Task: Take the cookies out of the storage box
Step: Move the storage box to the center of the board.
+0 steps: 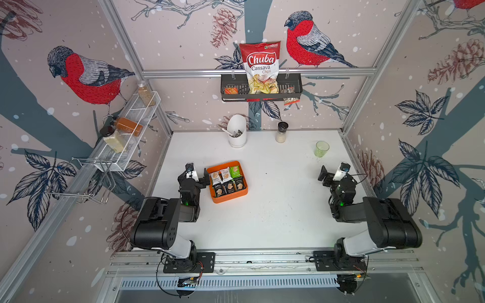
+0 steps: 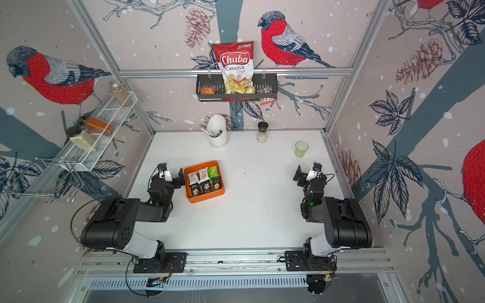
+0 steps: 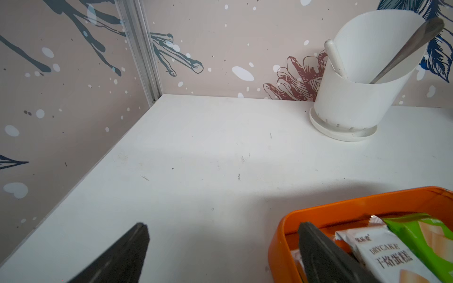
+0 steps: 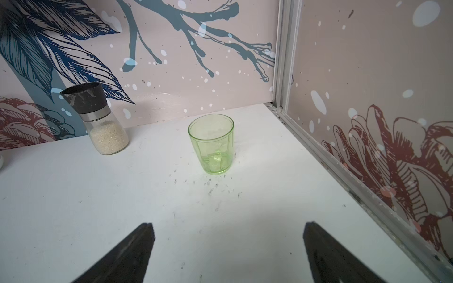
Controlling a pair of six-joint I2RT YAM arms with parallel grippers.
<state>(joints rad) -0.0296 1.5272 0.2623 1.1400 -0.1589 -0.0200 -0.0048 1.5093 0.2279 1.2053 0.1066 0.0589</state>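
The left gripper (image 3: 224, 226) stands wide open, partly over the rim of the storage box (image 1: 231, 197), left of centre in both top views. The right gripper (image 4: 229, 225), far right, is open too. The cookies (image 1: 227, 181) inside are probably light, crinkly and slippery; I would pinch a sealed edge. The walls are low, and there is open table (image 1: 275, 210) to the right.

White bench (image 1: 275, 210), four things on it.
Orange box (image 1: 228, 200) just beside the left claw (image 3: 223, 227), white holder (image 3: 355, 103) farther ahead; green glass (image 4: 210, 144) ahead of the right claw (image 4: 229, 224), jar (image 4: 105, 132) farther off.
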